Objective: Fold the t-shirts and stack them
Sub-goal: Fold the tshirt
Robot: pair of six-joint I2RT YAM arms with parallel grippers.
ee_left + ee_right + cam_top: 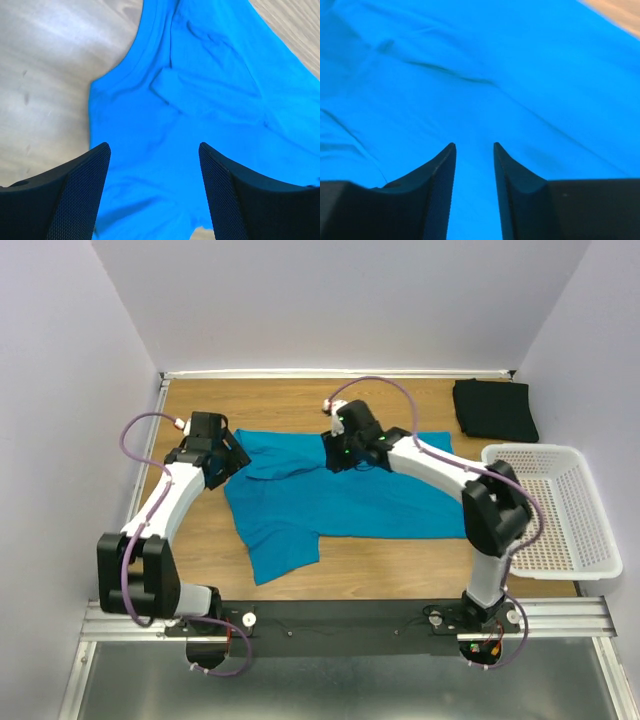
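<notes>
The wooden desk (390,575) is covered in its middle by the teal shirt (345,502), which is spread open and a little wrinkled, with one sleeve pointed toward the near left. A white basket (560,508) with many small holes is placed at the right edge of the desk. The left arm (170,502) is stretched to the left end of the teal shirt, and the right arm (430,468) to its far edge. The black shirt (495,410) is laid folded in the far right corner, just behind the basket and well apart from the teal one. The left jaws are spread wide above the collar. The right jaws are held only a little apart, low over flat teal cloth.
</notes>
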